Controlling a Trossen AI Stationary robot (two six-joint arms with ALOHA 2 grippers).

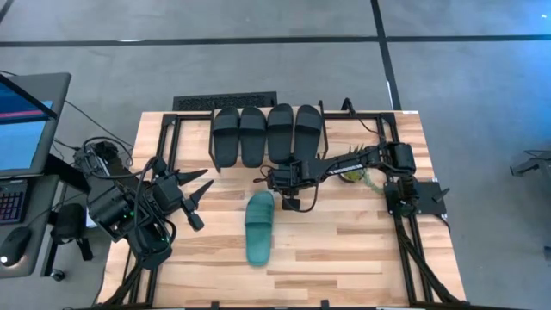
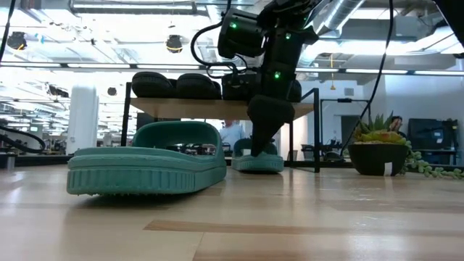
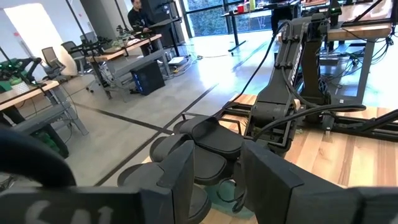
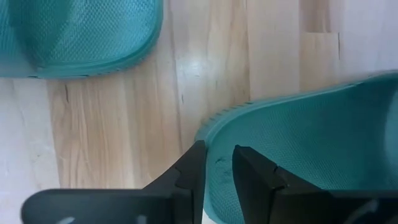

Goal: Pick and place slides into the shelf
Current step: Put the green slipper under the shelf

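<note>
- My right pincer [image 4: 216,167] is still part open at the thin rim of a teal slide [image 4: 311,149] just in front of the shelf [image 2: 217,109]; if the bite is shallow, the rubber could slip free on lifting.
- The other teal slide [image 1: 259,228] lies mid-table; four black slides [image 1: 267,133] sit on the plank top.
- Soles show a fine mesh texture; the edges are ribbed and soft.
- My left pincer [image 1: 200,196] waits, spread, at the table's left.

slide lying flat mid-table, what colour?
Teal green slide; clearest in the high view.
</note>
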